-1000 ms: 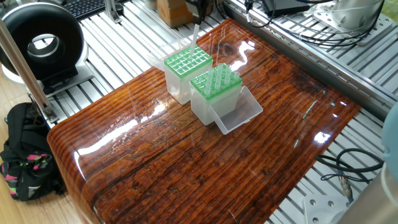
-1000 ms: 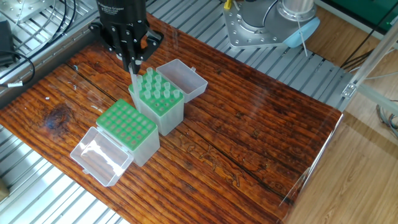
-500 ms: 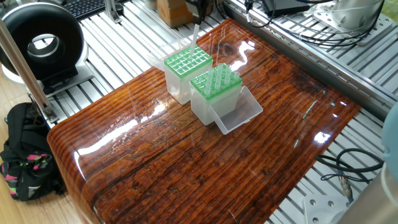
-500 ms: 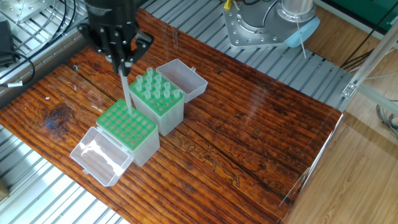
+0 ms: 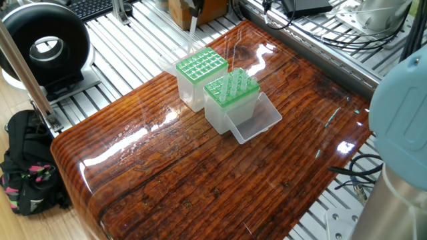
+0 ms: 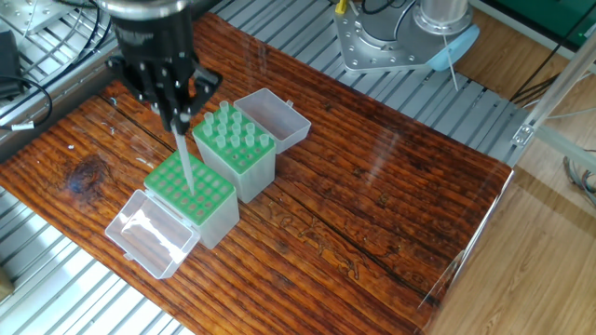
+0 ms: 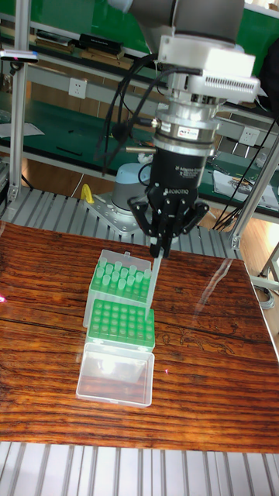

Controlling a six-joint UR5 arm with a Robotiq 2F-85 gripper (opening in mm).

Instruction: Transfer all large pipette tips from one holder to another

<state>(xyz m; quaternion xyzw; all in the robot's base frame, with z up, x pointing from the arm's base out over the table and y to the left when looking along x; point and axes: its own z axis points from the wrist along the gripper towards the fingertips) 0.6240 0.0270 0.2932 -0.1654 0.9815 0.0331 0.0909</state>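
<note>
One pipette tip clenched in fingers over glossy wooden table, lab benches behind.

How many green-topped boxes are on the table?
2. One box, partly filled with pipette tips, sits nearer the arm's base; the other, empty-looking box touches it, just under the tip held by the gripper.

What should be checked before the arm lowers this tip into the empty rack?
1. Gripper shut on the pipette tip: ok.
2. Tip hangs roughly upright: ok.
3. Tip point over the empty rack, clear of the partly filled rack: ok.
4. Point centred on one hole: cannot tell.
5. Empty rack's lid folded open, out of the way: ok.
</note>
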